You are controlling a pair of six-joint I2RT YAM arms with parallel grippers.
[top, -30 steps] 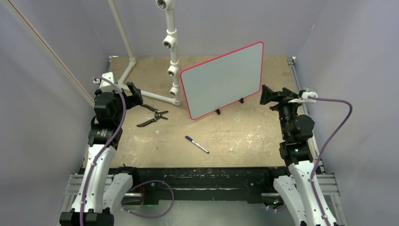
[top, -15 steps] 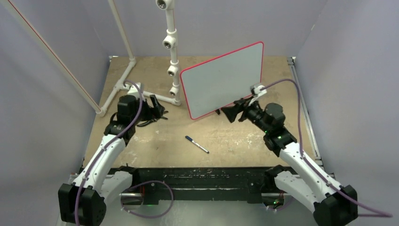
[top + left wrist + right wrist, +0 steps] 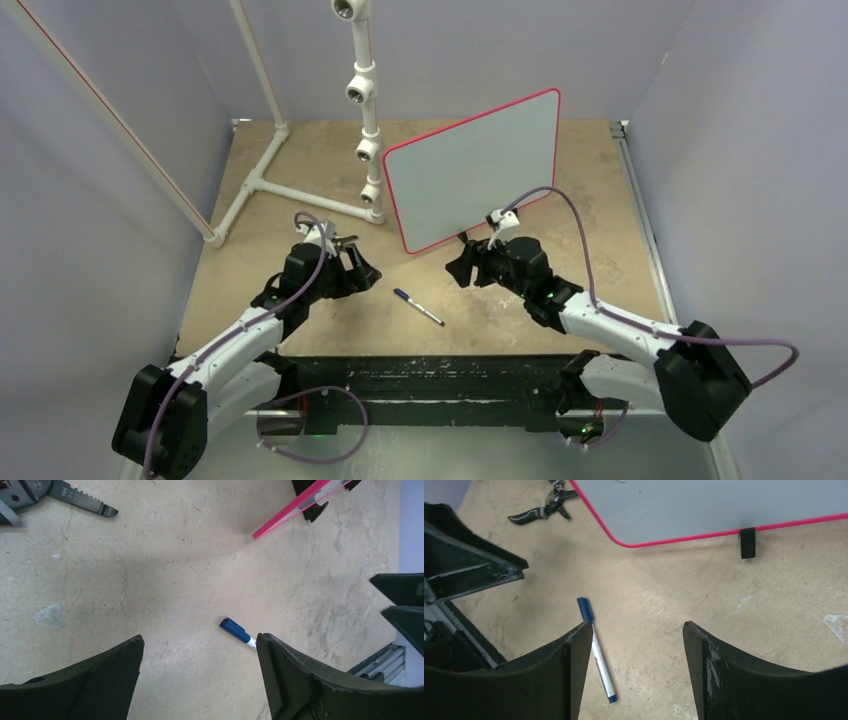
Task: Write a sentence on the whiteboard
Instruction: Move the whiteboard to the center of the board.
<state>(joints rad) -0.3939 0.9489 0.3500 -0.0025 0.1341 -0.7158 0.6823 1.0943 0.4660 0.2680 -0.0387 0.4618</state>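
Observation:
The whiteboard (image 3: 470, 170) stands tilted at the back of the table, red-framed, and its face (image 3: 724, 500) is blank, so no sentence shows. A blue-capped white marker (image 3: 418, 307) lies flat on the table in front of it. My left gripper (image 3: 362, 268) hovers open just left of the marker; in the left wrist view the marker's cap (image 3: 234, 629) pokes out beside the right finger (image 3: 280, 670). My right gripper (image 3: 460, 268) hangs open to the marker's right. In the right wrist view the marker (image 3: 599, 660) lies next to the left finger (image 3: 574, 655). Neither gripper holds anything.
Pliers (image 3: 541, 507) lie on the table left of the board, behind my left gripper (image 3: 199, 640). A white pipe frame (image 3: 365, 150) rises at the back left. The board's black foot (image 3: 748, 542) rests on the wood. Pale grey walls close in both sides.
Both arms have swung from the table's sides inward and down toward the marker. Both pairs of jaws have narrowed a little but stay apart.

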